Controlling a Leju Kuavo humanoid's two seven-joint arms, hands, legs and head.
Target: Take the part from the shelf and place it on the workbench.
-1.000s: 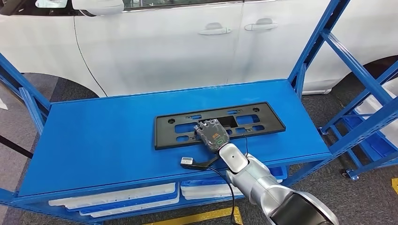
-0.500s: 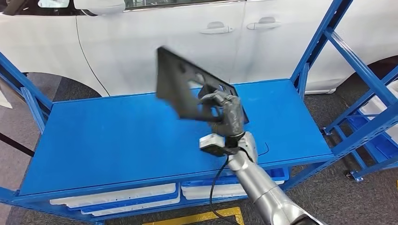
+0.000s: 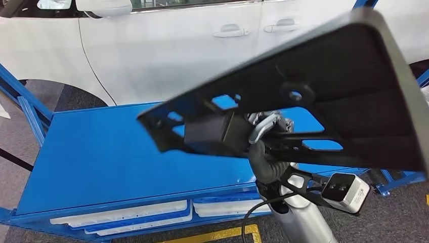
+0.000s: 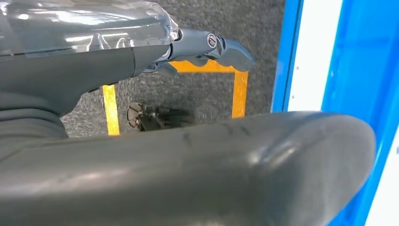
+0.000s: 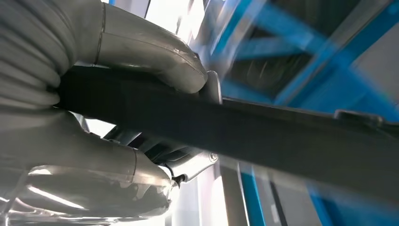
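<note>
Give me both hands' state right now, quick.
Left hand: holds nothing, hanging by the floor; open.
Right hand: gripping the black part, lifted off the shelf.

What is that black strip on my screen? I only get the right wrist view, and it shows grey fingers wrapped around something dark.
Observer: It is the edge of a flat black part, a long frame with cut-out holes. The head view shows the right hand gripping it near the middle.
Visitor: Is it lying on anything?
Observer: No. It is up in the air, tilted, close to the head camera, above the blue shelf. A white car stands behind the shelf.
Visitor: And the other hand?
Observer: The left hand holds nothing. Its wrist view looks down at grey floor marked with yellow tape, beside the shelf's edge.
</note>
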